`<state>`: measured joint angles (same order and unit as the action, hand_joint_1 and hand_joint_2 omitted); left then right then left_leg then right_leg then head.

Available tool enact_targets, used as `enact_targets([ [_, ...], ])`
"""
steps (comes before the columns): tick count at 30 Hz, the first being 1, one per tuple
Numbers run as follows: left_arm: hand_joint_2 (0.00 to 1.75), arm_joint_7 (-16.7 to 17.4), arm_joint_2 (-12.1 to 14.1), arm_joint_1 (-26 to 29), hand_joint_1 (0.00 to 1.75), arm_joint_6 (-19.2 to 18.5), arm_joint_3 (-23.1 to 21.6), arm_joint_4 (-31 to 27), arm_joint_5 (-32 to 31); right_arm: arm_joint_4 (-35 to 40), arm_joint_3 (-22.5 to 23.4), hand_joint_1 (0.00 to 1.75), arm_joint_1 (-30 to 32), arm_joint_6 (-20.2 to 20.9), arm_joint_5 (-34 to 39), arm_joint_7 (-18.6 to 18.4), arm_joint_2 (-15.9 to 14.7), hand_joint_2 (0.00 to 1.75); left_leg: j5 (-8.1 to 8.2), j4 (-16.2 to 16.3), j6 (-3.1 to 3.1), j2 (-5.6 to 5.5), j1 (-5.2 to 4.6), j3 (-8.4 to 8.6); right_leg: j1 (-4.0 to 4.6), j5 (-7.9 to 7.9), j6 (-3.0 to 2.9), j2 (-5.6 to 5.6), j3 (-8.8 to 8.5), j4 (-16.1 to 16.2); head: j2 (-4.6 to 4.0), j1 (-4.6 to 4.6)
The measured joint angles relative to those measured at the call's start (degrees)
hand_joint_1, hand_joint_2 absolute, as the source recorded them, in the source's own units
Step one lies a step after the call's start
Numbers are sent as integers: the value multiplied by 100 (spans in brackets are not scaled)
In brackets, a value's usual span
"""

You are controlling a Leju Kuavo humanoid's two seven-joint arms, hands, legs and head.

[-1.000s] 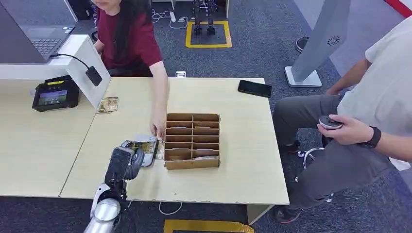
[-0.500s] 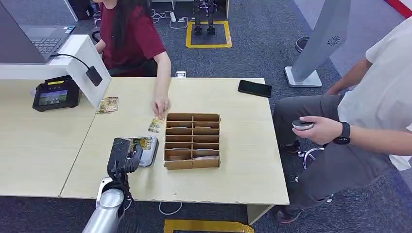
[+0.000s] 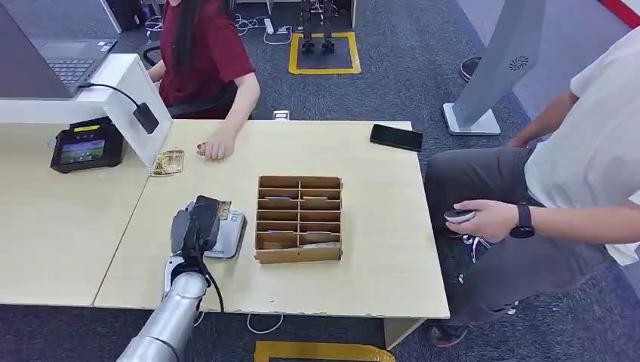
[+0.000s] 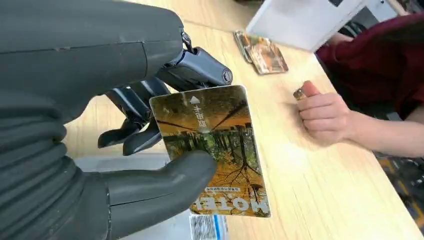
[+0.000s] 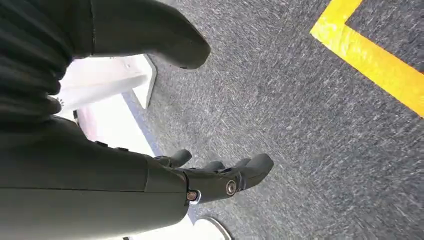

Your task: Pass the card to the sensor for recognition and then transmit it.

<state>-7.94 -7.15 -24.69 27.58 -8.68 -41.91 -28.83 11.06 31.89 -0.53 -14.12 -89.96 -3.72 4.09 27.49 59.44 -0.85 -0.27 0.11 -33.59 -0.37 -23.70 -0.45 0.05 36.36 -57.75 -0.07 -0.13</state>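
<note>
Light wood table (image 3: 377, 249) on grey carpet with yellow floor tape; cardboard divider box (image 3: 299, 219) mid-table, black sensor terminal (image 3: 85, 145) far left, phone (image 3: 395, 137) at the far edge. Left hand (image 3: 195, 226) raised over the table beside the box, thumb and fingers pinching the card (image 4: 212, 150); print reads "HOTEL", inverted. Right hand (image 5: 200, 175) hangs over carpet, fingers apart, holding nothing.

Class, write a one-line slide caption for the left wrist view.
The robot's left hand pinches a hotel card above the table, near a person's hand.
</note>
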Motion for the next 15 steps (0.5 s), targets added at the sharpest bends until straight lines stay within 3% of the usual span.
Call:
enact_targets([
  [15,175,197,219,-231,175,409,433,952,-671,0,-195,0,-36,-17,0,96,-2,175,-1,-1,2,0,0,1,0,0,-1,2,-1,-1,0,-4],
])
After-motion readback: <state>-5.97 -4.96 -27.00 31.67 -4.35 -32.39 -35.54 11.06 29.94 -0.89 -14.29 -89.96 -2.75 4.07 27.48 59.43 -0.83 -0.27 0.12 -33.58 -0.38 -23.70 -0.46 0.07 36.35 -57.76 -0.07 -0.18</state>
